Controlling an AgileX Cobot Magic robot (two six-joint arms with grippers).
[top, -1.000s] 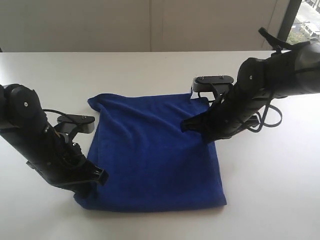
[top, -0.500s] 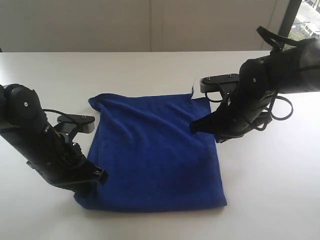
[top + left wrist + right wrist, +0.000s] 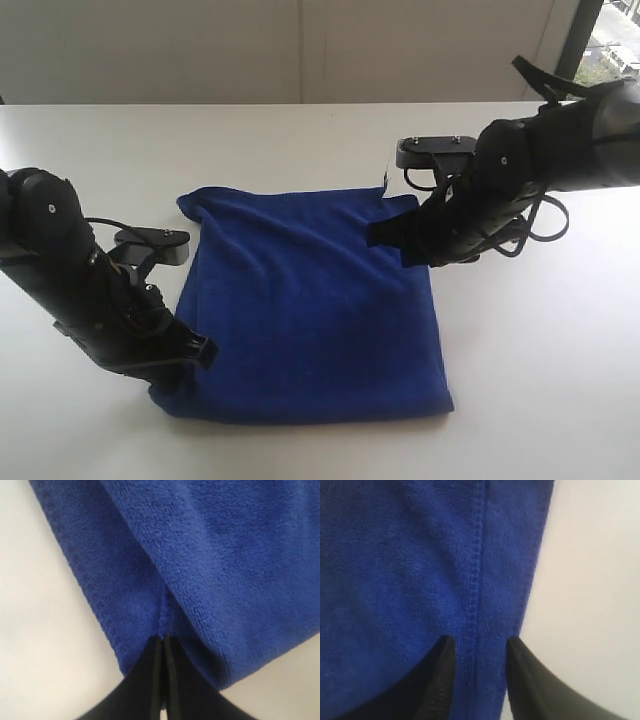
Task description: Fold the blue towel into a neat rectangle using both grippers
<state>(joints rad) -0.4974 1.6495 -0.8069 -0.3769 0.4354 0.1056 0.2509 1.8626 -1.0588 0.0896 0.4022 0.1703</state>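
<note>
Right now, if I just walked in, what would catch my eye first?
A deep blue towel lies flat on the white table. The black left gripper is shut on its near left corner. The right gripper stands open at the towel's right edge, jaws either side of the hem.

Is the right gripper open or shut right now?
Open. The right gripper shows fingers apart, straddling the towel hem.

Exterior view looks down; both wrist views closely frame the blue towel (image 3: 310,300).
</note>
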